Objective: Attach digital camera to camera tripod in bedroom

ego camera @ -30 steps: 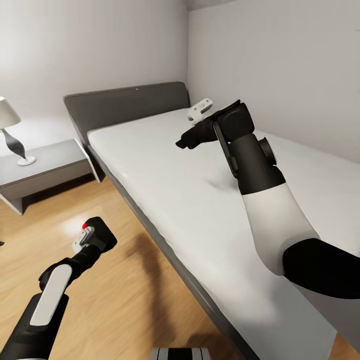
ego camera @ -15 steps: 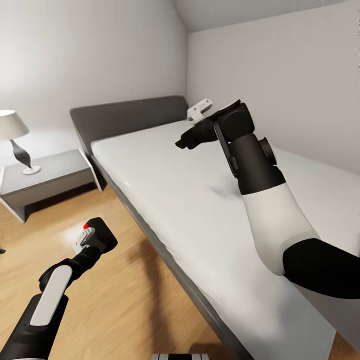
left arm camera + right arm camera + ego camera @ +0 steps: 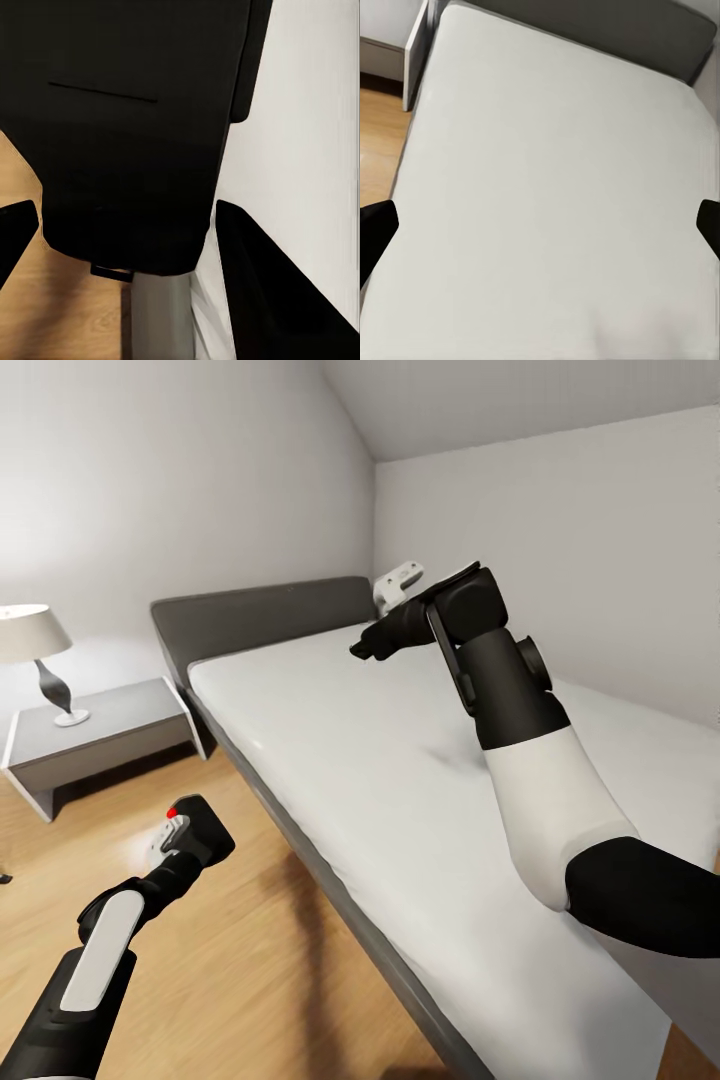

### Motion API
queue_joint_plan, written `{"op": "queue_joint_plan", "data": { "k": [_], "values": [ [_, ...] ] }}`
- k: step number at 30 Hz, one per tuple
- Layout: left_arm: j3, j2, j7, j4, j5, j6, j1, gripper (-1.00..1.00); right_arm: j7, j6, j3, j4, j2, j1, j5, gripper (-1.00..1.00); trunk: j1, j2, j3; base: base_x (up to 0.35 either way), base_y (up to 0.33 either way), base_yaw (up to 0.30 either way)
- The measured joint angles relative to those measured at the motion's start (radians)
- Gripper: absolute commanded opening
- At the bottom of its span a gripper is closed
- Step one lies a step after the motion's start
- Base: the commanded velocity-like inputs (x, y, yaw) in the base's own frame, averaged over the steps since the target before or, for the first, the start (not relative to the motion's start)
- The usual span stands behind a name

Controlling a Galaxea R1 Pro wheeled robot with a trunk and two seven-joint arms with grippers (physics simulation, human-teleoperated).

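Note:
The digital camera (image 3: 207,828), a small black box with a red button on top, is held low over the wood floor by my left gripper (image 3: 178,842), which is shut on it. In the left wrist view the camera's black body (image 3: 127,135) sits between the two dark fingers (image 3: 259,277). My right gripper (image 3: 366,644) hangs open above the white mattress (image 3: 380,760), and its fingertips (image 3: 375,229) stand far apart with nothing between them. The camera tripod is out of view.
The grey bed with its headboard (image 3: 265,615) runs along the right wall. A grey nightstand (image 3: 100,735) with a white lamp (image 3: 35,650) stands left of it. Light wood floor (image 3: 250,960) lies beside the bed's near edge.
The whole picture has shifted, so my head camera moved: bed, nightstand and lamp sit lower and more to the right. Both arms keep their pose, and the left gripper still holds the camera.

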Motion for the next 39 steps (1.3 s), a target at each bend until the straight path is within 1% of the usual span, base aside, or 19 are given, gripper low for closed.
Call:
{"op": "queue_joint_plan", "data": {
  "k": [6,16,39],
  "values": [
    [0.0,0.0,0.0,0.0,0.0,0.0,0.0,-1.0,0.0,0.0,-0.002,0.002,0.0,0.0,0.0,1.0,-0.003,0.001,0.023,0.0,0.0,0.0],
    [0.0,0.001,0.0,0.0,0.001,0.001,0.0,-1.0,-0.001,0.0,-0.002,0.052,0.0,0.0,0.0,1.0,-0.007,0.004,0.062,0.0,0.0,0.0],
    [0.0,0.0,0.0,0.0,0.0,0.0,0.0,-1.0,-0.002,0.0,-0.003,0.08,0.0,0.0,0.001,1.0,-0.018,0.009,0.151,0.0,0.0,0.0]
  ]
}}
